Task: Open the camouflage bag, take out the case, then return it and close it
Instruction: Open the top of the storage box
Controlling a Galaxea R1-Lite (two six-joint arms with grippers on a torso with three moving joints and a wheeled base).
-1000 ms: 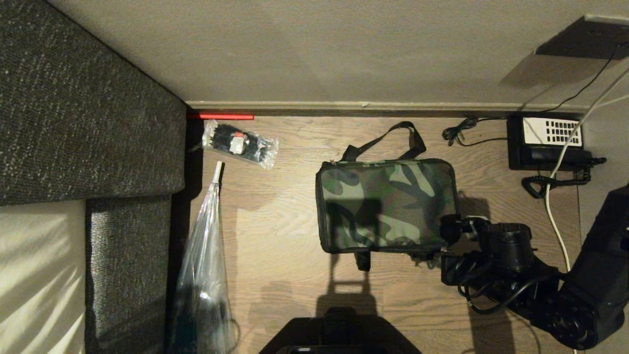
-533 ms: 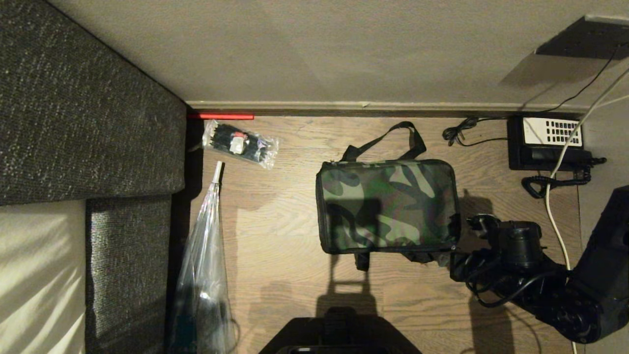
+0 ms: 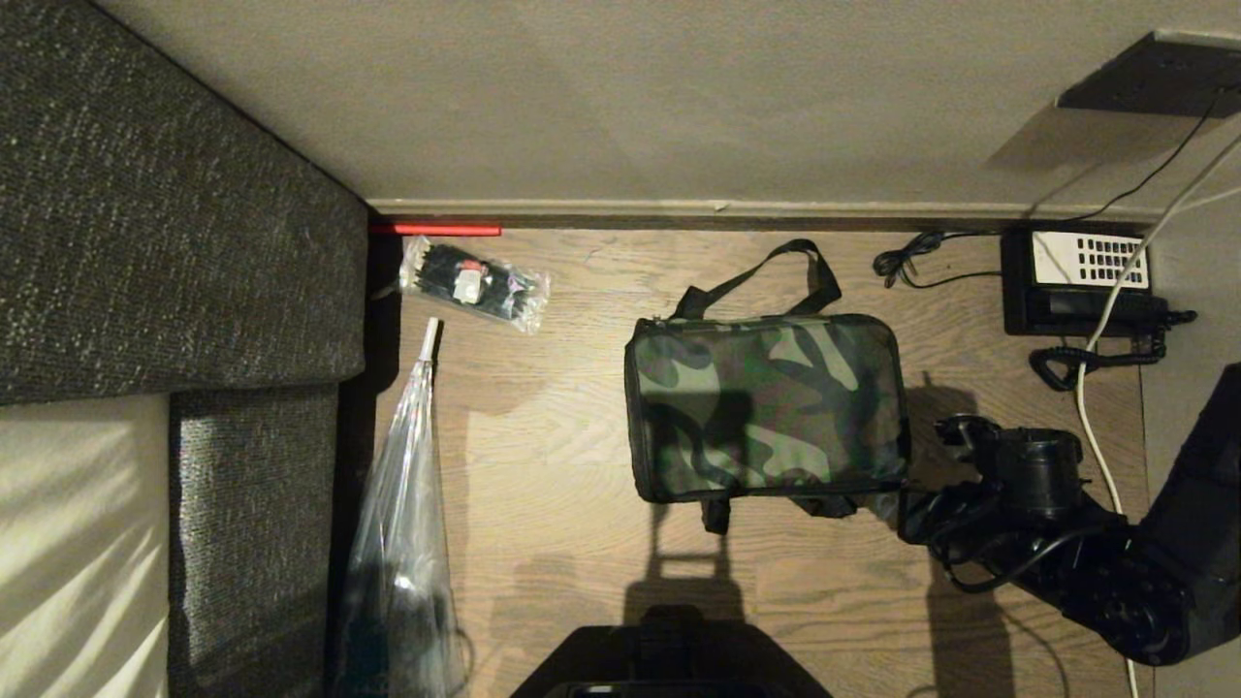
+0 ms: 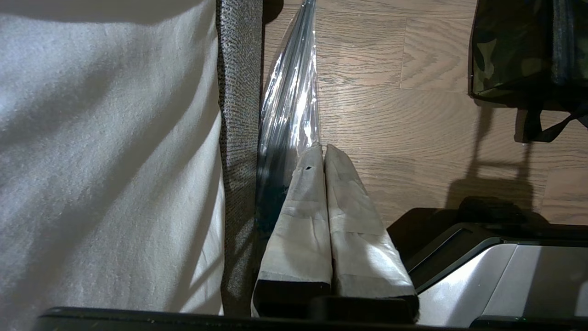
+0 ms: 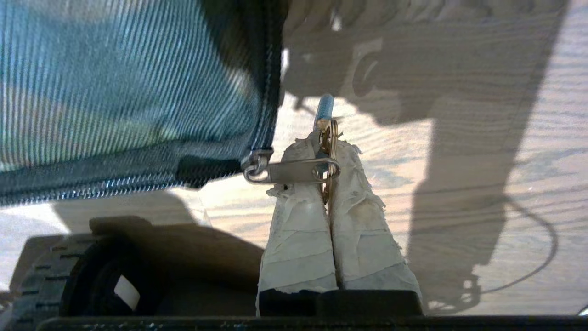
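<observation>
The camouflage bag (image 3: 766,407) lies shut on the wooden floor, its black strap at the far side. My right gripper (image 5: 327,142) is at the bag's near right corner (image 3: 897,499). It is shut on a gold key ring (image 5: 329,138) that hangs through the silver zipper pull (image 5: 294,171). The pull stands out taut from the black zipper at the edge of the bag (image 5: 128,82). The case is out of view. My left gripper (image 4: 320,149) is parked and shut on nothing, beside a clear folded umbrella, with the bag (image 4: 514,46) far off to its side.
A black telephone (image 3: 1081,281) with a white keypad and coiled cords sits at the far right, and a white cable (image 3: 1096,407) runs past my right arm. A clear packet (image 3: 473,283) and a long clear folded umbrella lie left, beside the grey sofa (image 3: 165,213).
My right arm has swung to the right, off the bag's right end and clear of its top, keeping hold of the ring. The bag has barely moved.
</observation>
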